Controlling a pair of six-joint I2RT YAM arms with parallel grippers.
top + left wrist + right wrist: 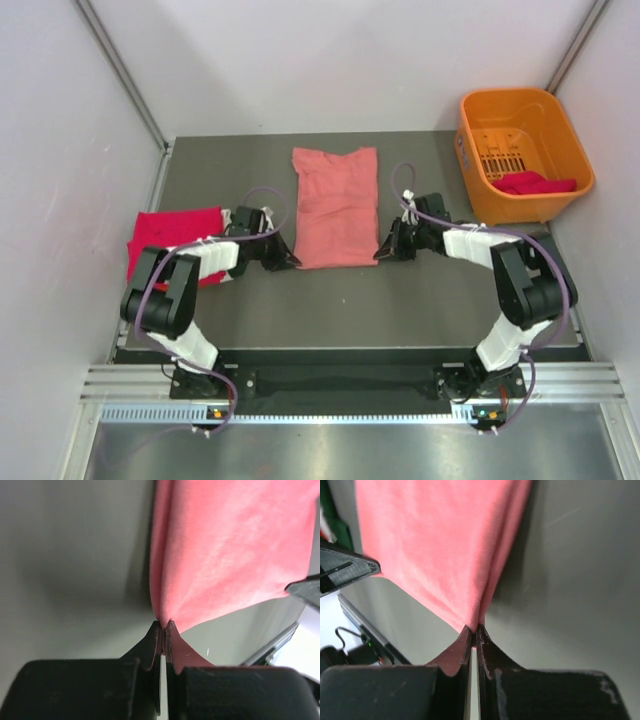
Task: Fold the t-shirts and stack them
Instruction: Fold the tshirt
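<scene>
The salmon-pink t-shirt (336, 205) lies in a long folded strip on the bench (400, 300) between the grippers. The left gripper (163, 627) is clamped on one corner and the right gripper (474, 630) on the other. Behind the left gripper, its arm partly covers a magenta-red t-shirt (165, 232). Beyond the right gripper, the orange basket (480, 190) half hides some red cloth (535, 183).

Place: a robotics lab test cell is showing.
Walls: plain white panels (300, 60) are closing in the table (400, 300) on three sides.
Frame: aluminium rails (130, 381) are running along its near edge.
Machines: a left arm (165, 295) and a right arm (525, 285) are standing bolted there.
</scene>
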